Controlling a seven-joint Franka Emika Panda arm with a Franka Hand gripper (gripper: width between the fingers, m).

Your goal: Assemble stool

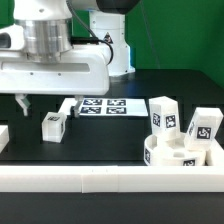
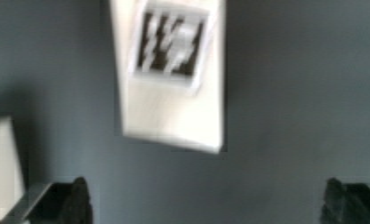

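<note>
The round white seat disc (image 1: 172, 156) lies at the exterior view's right, against the front rail. Two tagged white legs (image 1: 163, 115) (image 1: 203, 125) are on or just behind it, one upright, the other tilted. A third short tagged leg (image 1: 53, 125) lies on the dark table at the left. My gripper (image 1: 44, 103) hangs above that leg, open and empty, not touching it. In the wrist view the gripper (image 2: 208, 205) shows dark fingertips (image 2: 61, 200) wide apart over bare table. A blurred white tagged piece (image 2: 173, 75), probably that leg, lies beyond them.
The marker board (image 1: 108, 106) lies flat at the table's middle back. A long white rail (image 1: 100, 182) runs along the front edge. A white block (image 1: 3, 136) sits at the far left edge. A white edge (image 2: 1, 170) shows beside one fingertip.
</note>
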